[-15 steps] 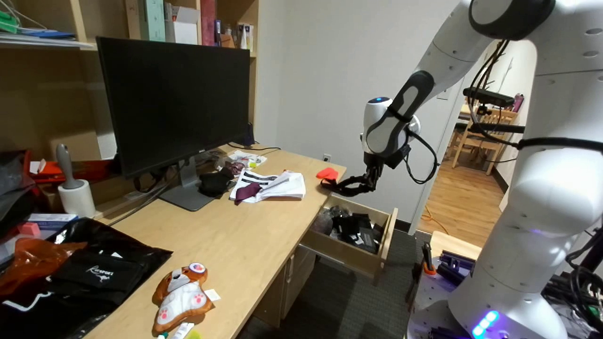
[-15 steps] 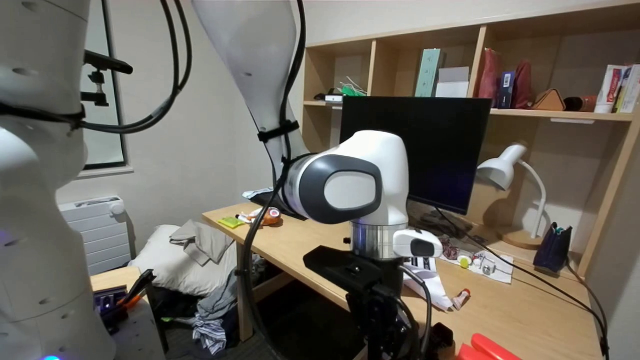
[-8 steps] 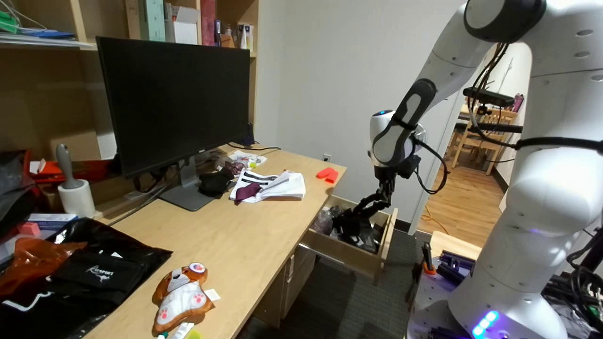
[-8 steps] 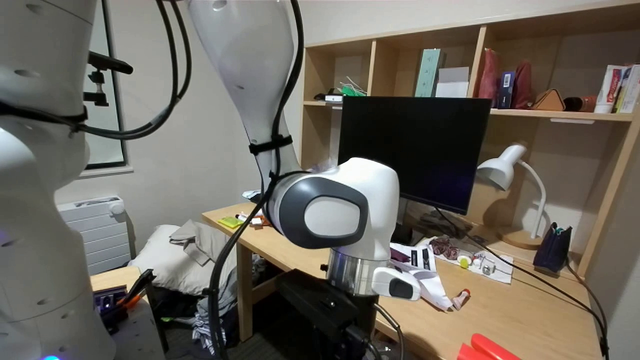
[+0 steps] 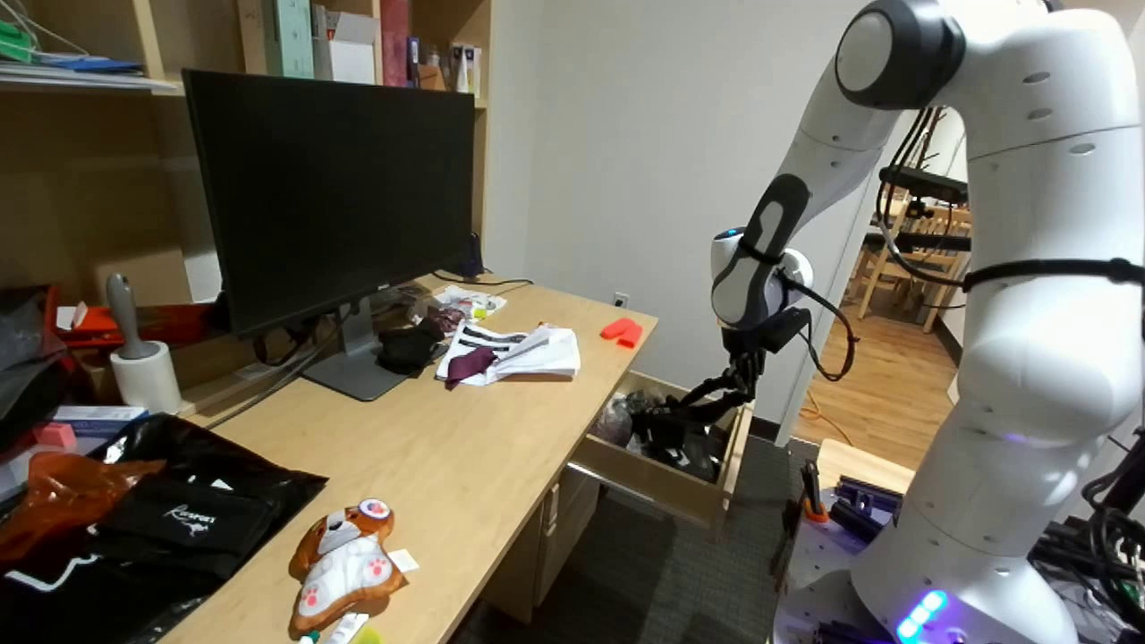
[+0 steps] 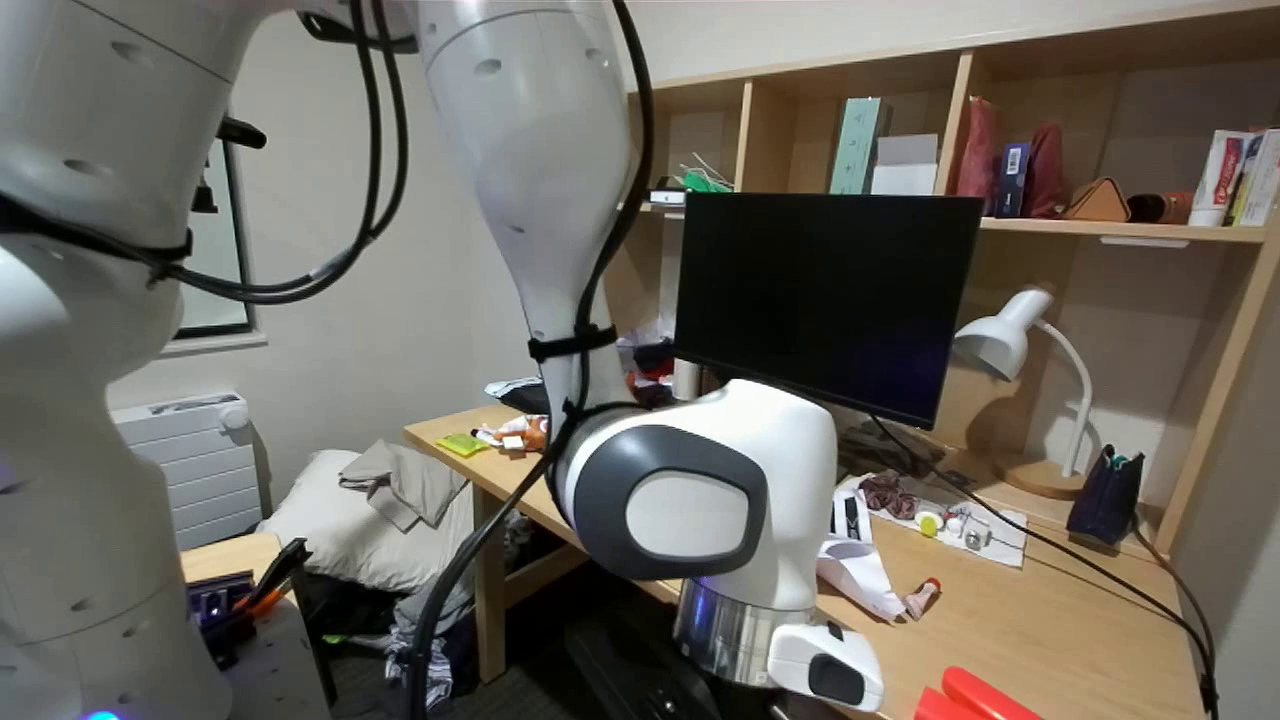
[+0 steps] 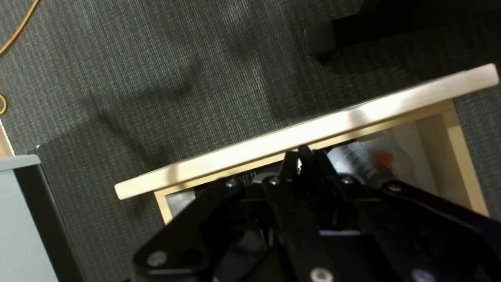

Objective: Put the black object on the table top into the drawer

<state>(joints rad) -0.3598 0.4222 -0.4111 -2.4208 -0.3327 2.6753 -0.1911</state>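
Black object (image 7: 306,153), barely readable dark on dark, looks pinched in the near-closed claw (image 7: 305,157), pulled-out drawer (image 7: 250,150) right beneath that claw now, presumably so letting go drops it inside

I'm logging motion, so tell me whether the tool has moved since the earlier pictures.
Yes: in an exterior view, judged against the desk, the tool has moved lower and to the picture's right, now at the drawer.

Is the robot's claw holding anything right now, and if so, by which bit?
Most likely yes, a black object, but by which bit can't be told: the black gripper blends into the dark items in the drawer, so the thing gripped doesn't show clearly.
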